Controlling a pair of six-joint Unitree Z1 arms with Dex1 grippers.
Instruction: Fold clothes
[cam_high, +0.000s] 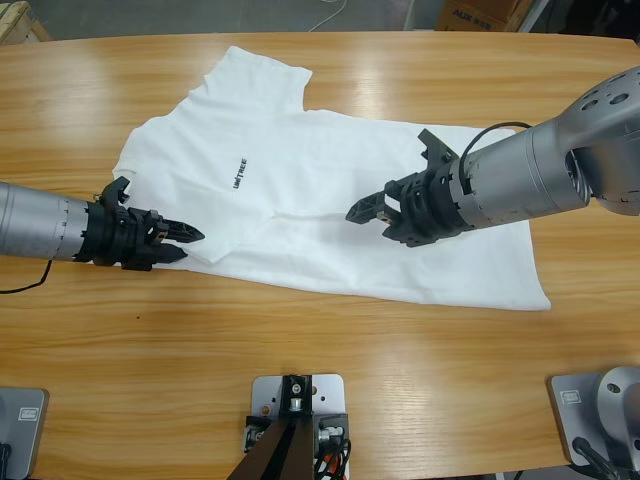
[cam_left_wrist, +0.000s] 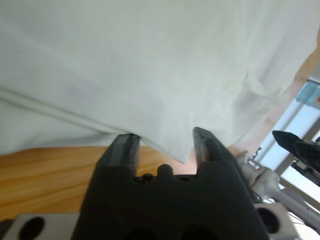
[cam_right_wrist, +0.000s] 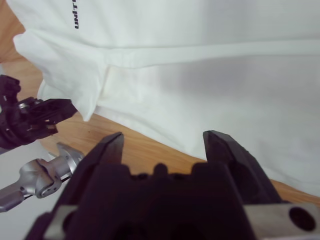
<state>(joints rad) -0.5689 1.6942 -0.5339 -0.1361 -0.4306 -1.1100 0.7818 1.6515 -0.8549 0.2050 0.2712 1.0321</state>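
Wooden worktop (cam_high: 330, 350) all the way across, light grain, and on it sits the shirt (cam_high: 330, 200), spread more or less flat with its long axis running left to right in the high view: collar end to the left, hem to the right.

Nearest the shirt's front edge is the left gripper (cam_high: 185, 243), coming in low from the left side. Its jaws are parted a bit, and in the left wrist view a corner of the white fabric dips right down between them (cam_left_wrist: 162, 145), so the cloth lies dead ahead of that gripper and partly inside the gap already. They don't look closed on it, though. I'd say that's the arm nearer to a grab, and the corner it's lined up on is the near sleeve.

A bit further in, the right gripper (cam_high: 366, 212) hangs over the middle of the shirt, jaws wide apart, nothing in them. Its wrist view looks across the near edge of the fabric (cam_right_wrist: 210, 95) with bare wood showing between the jaws, and the other gripper is visible off to the side.

The shirt itself is plain white, short sleeves, small black lettering (cam_high: 238, 175) on the chest. The far sleeve sticks up toward the back edge. A soft seam ridge and a few wrinkles, the near side folded in.
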